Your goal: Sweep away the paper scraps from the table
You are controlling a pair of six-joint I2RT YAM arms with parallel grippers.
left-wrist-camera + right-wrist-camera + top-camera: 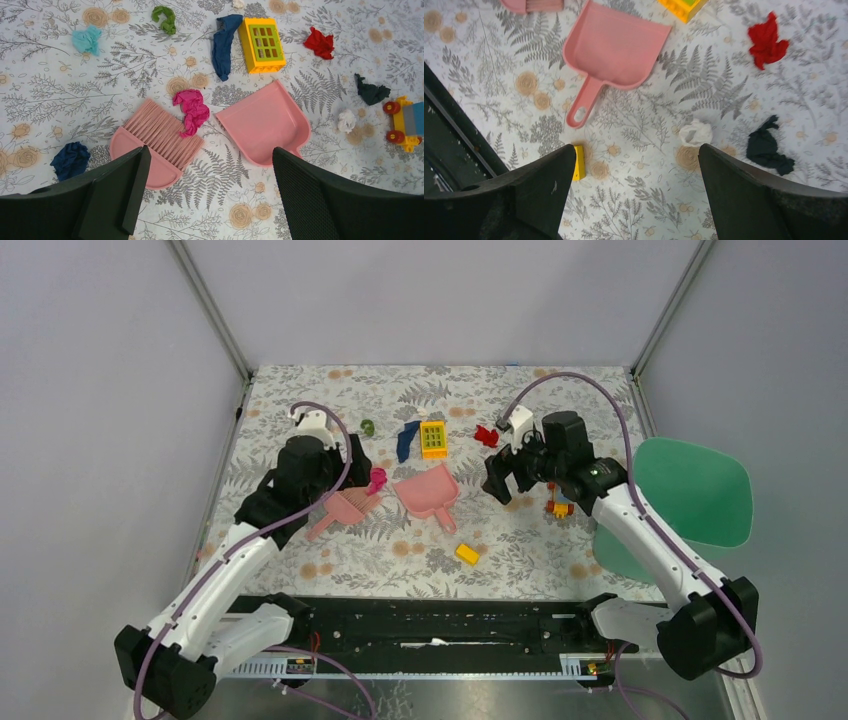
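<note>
Your left gripper (208,157) hangs wide open and empty above the brush (150,140). Your right gripper (636,152) is also fully spread, holding nothing. On the table (520,540):
- The magenta scrap (191,111) touches the bristles, beside the dustpan (265,122).
- The dark blue scrap (70,159) lies near the brush.
- The white scrap (695,133) lies near the right fingers.

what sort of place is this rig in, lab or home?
Most likely a lab test cell, not a home: plain grey walls and metal frame posts box in the table, two arms are bolted at its near edge, and props lie on it: a pink dustpan, brush and paper scraps.
</note>
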